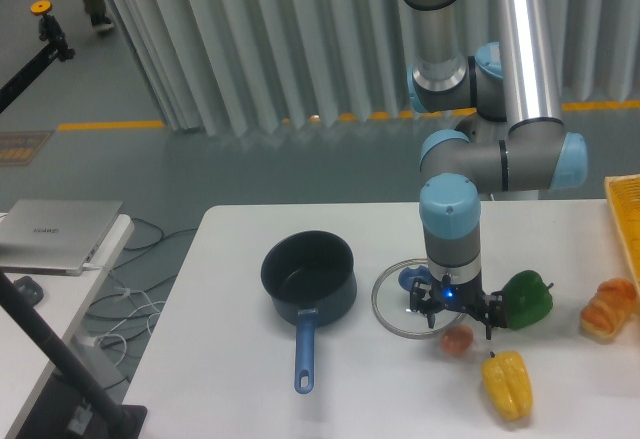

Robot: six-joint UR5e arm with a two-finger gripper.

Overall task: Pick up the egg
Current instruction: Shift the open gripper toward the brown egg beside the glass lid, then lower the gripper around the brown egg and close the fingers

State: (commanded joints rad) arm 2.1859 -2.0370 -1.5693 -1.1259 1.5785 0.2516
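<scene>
The small, smooth, pinkish-brown egg (458, 339) lay just beside the round glass lid (400, 311). The gripper (456, 316) hovered above, jaws apart; an off-centre closure could roll it away.

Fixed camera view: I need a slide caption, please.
UR5e gripper hovers open just above the egg, beside a glass lid.

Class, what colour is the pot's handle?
Blue, lighter than the dark pot; the handle shows clearly in the fixed camera view.

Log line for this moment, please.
phase: approach | gripper: open, above egg | egg: on table, ungrasped
</scene>
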